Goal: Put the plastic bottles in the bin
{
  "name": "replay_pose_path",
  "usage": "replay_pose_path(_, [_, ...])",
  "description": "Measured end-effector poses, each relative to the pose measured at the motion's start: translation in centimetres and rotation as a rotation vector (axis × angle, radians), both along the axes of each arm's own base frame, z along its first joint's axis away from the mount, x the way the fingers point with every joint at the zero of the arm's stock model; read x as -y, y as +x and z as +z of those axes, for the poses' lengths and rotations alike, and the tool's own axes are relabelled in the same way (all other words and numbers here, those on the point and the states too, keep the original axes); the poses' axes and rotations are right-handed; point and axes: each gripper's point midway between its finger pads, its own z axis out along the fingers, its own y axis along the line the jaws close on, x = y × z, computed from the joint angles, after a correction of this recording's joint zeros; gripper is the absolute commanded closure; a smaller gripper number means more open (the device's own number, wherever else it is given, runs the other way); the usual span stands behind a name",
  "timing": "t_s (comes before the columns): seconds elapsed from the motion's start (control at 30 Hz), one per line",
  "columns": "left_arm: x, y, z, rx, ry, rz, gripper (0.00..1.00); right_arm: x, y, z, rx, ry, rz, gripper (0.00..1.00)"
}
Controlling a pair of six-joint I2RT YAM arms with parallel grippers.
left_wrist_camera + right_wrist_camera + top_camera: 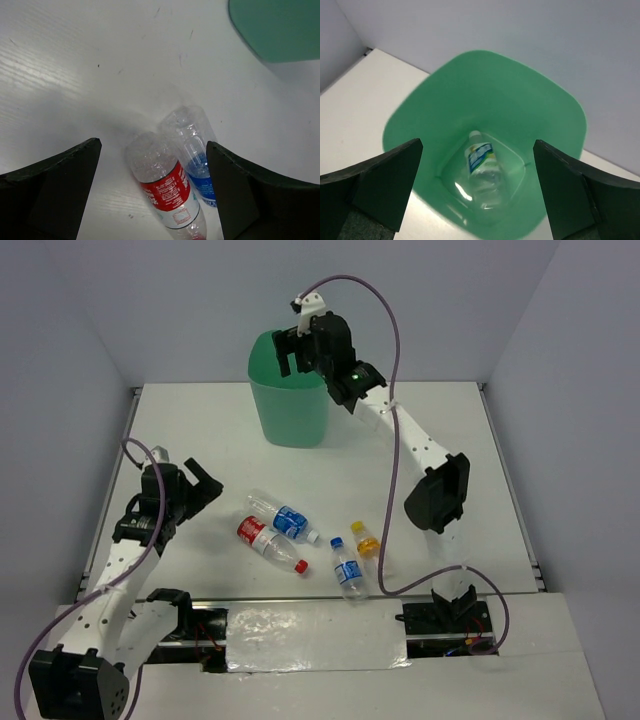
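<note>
The mint-green bin (288, 400) stands at the far middle of the table. My right gripper (298, 348) hangs open over its rim; its wrist view looks down into the bin (420, 125), where a clear bottle with a pale label (481, 160) lies on the bottom. A red-label bottle (268, 543), a blue-label bottle (283, 517), a blue-capped bottle (347, 568) and a yellow-capped bottle with an orange label (366, 540) lie on the table. My left gripper (195, 488) is open, left of them; its view shows the red-label bottle (162, 182) and the blue-label bottle (192, 150) between its fingers.
A corner of the bin (275, 25) shows at the top right of the left wrist view. White walls close the table at the back and sides. A purple cable (395, 360) loops over the right arm.
</note>
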Motion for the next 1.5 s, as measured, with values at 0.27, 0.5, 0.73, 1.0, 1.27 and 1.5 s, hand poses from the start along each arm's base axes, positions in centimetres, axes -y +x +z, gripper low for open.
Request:
replay_pose_path(0.27, [2.8,-3.4,-4.5,-0.133,-0.047,-0.088,0.01,4.9,-6.4,1.4,-0.049,0.006,-0.042,0.0])
replay_pose_path(0.5, [6.2,-6.1,-6.4,-0.186,-0.095,-0.161,0.01,14.0,-15.9,0.8,-0.067,0.144,-0.175,0.0])
replay_pose_path(0.73, [8.2,-7.7,-9.6,-0.293,-0.086,-0.162,0.01,22.6,-21.3,-4.9,-0.115,0.275,-0.36,0.0])
replay_pose_path(1.0, [9.7,-6.0,-9.6,-0.266,-0.134,-0.094,0.01,25.0,-25.1,-11.6,-0.218,0.286,-0.433,0.0])
replay_pose_path(1.27, [9.9,-4.8,-9.9,-0.245,-0.141,-0.046,0.01,25.7,-26.2,-13.0,-0.242,0.295,-0.455,0.0])
replay_pose_path(1.5, [9.9,-3.9,-10.2,-0.229,-0.142,-0.015,0.01,26.7,-26.4,-13.9,-0.26,0.281,-0.516,0.0])
